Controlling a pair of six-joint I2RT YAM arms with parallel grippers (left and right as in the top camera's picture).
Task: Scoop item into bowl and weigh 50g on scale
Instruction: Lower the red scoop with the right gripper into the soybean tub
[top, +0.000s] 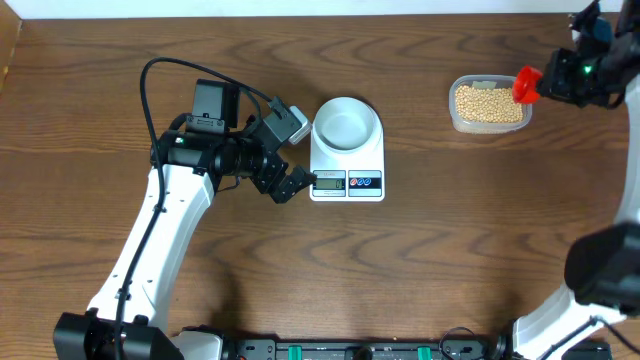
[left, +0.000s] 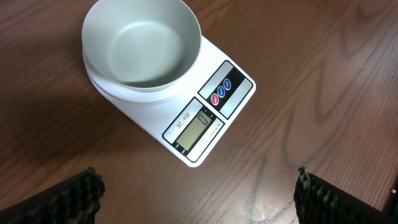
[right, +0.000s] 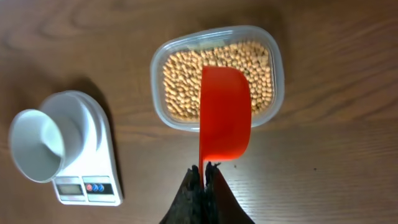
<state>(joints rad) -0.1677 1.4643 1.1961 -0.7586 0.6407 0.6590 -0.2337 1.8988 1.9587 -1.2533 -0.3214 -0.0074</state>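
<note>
Beans (right: 186, 81) lie loose in a clear plastic container (right: 273, 50) on the table (top: 450, 250), well apart from the scale (top: 347, 168), which carries the empty white bowl (top: 347, 122). They look small, hard and round, so I judge they roll and spill easily and cannot be pinched; a scoop must carry them, kept level. The right gripper (right: 204, 169) has its fingers pressed together on the handle of the red scoop (right: 225, 115), which hangs over the container and looks empty. The left gripper (left: 199, 186) hovers near the scale's front with fingers spread, holding nothing.
</note>
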